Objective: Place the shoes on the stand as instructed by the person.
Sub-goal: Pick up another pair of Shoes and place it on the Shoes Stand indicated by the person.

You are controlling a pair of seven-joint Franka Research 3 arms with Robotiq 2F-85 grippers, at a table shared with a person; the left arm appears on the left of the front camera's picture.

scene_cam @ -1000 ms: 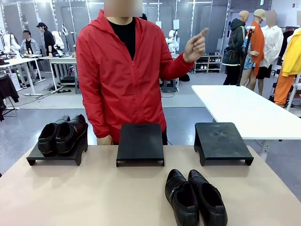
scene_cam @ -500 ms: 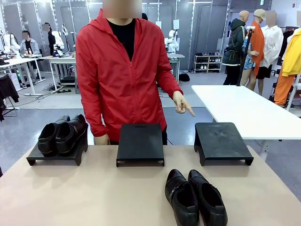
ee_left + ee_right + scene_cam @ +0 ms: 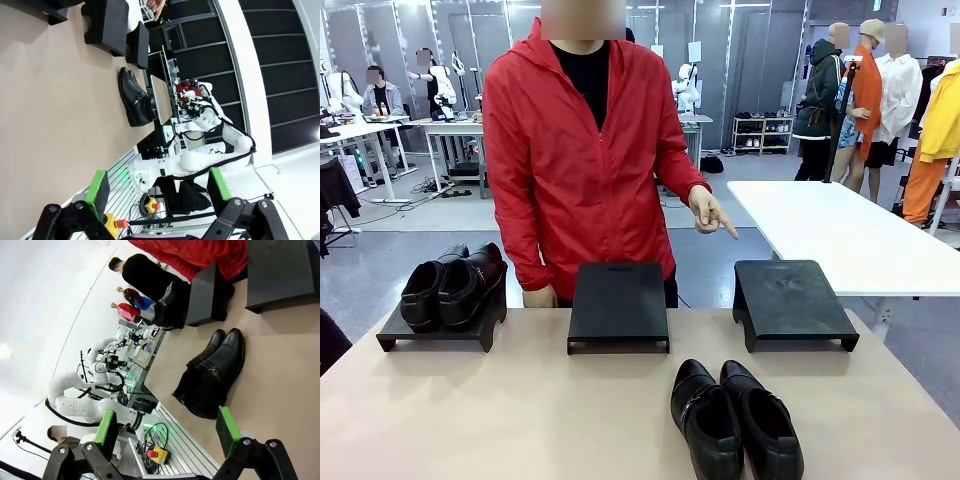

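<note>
Near middle stand (image 3: 618, 303), shoes (image 3: 735, 420), apparently apart.

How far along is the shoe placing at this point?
Done: one pair sits on the left stand. In hand: nothing gripped; the person's hand seems to point toward the right stand, and the left gripper and right gripper are open. Left: the second pair lies on the table, not yet placed.

shoes (image 3: 735, 420): glossy black leather; stands (image 3: 618, 300): matt black; table (image 3: 520, 410): smooth matt tan; jacket (image 3: 570, 150): thin red cloth
</note>
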